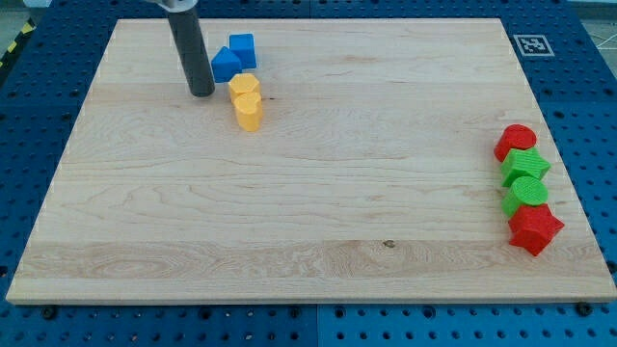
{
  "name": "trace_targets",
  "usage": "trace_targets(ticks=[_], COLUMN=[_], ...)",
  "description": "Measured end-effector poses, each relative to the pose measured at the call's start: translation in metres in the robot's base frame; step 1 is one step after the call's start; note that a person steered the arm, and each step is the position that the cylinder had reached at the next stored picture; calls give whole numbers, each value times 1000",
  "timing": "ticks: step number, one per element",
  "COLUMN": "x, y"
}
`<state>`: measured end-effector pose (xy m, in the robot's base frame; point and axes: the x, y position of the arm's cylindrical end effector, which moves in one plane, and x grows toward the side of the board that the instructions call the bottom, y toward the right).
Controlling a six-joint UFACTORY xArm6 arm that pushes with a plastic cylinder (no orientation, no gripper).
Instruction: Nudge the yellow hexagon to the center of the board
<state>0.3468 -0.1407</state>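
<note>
The yellow hexagon [244, 87] lies in the board's upper left part, touching a second yellow block [250, 112], heart-like in shape, just below it. My tip [201, 93] rests on the board a short way to the view's left of the hexagon, with a small gap between them. The dark rod rises from it to the view's top edge.
A blue triangle [226, 65] and a blue cube [242, 48] sit just above the hexagon, right of the rod. Near the right edge a red round block [516, 142], green star [525, 168], green round block [525, 196] and red star [534, 229] form a column. The wooden board [308, 212] lies on a blue pegboard.
</note>
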Motion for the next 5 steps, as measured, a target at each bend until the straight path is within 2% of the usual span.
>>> trace_targets(ticks=[5], x=[-7], y=[36])
